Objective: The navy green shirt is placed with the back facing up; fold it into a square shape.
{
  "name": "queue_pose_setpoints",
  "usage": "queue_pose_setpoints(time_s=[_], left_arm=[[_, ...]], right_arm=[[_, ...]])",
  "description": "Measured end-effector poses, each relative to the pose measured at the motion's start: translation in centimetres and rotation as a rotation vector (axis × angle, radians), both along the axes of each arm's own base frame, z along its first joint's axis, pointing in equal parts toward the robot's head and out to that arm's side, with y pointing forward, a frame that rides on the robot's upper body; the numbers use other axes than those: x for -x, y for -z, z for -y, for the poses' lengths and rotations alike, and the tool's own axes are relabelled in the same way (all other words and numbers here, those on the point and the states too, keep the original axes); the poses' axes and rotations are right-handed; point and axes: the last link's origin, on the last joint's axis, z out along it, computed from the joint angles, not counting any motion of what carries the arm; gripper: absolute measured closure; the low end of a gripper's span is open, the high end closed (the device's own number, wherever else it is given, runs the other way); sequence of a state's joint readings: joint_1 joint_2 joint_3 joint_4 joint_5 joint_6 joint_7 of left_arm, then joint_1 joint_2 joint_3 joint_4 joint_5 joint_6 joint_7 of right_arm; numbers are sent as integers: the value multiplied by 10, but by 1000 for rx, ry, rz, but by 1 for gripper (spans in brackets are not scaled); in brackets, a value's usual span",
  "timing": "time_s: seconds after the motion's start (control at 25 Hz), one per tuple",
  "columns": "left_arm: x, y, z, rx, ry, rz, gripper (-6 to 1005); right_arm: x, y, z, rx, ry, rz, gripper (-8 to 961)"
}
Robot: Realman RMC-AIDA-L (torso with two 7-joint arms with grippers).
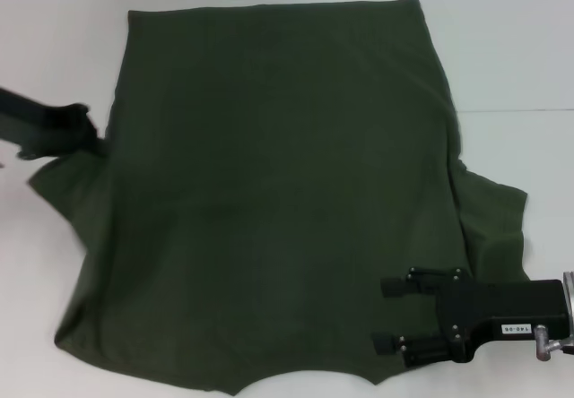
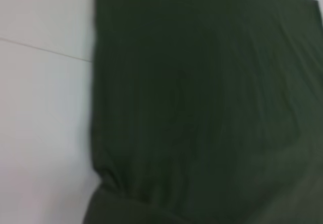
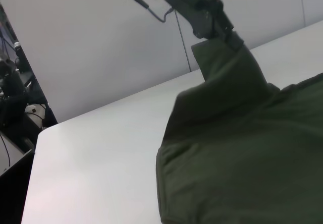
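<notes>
The navy green shirt lies spread on the white table, plain side up, with its collar at the near edge. My left gripper is at the shirt's left edge by the sleeve. In the right wrist view this gripper is shut on a raised fold of the shirt. My right gripper is open and empty over the shirt's near right corner, by the right sleeve. The left wrist view shows the shirt filling most of the picture.
White table surface lies on all sides of the shirt, widest at the right and the left. A pale wall stands behind the table. Dark equipment stands past the table's end.
</notes>
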State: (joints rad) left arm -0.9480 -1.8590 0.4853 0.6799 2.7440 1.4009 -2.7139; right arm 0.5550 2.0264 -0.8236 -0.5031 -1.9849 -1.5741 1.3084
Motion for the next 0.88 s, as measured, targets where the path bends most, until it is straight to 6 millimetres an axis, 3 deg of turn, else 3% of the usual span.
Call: queue_pose_setpoints(time_s=[0.04, 0.36, 0.68, 0.88], left_arm=[[0, 0, 0, 0, 0, 0, 992], [-22, 59, -12, 23, -10, 49, 975], [-32, 101, -12, 10, 15, 40, 934], [-40, 119, -13, 3, 49, 10, 641]], right_arm=[[0, 0, 0, -1, 0, 0, 43], [-1, 1, 0, -1, 3, 1, 43], [-1, -1, 0, -5, 6, 1, 44], [-2, -1, 0, -6, 9, 2, 44]])
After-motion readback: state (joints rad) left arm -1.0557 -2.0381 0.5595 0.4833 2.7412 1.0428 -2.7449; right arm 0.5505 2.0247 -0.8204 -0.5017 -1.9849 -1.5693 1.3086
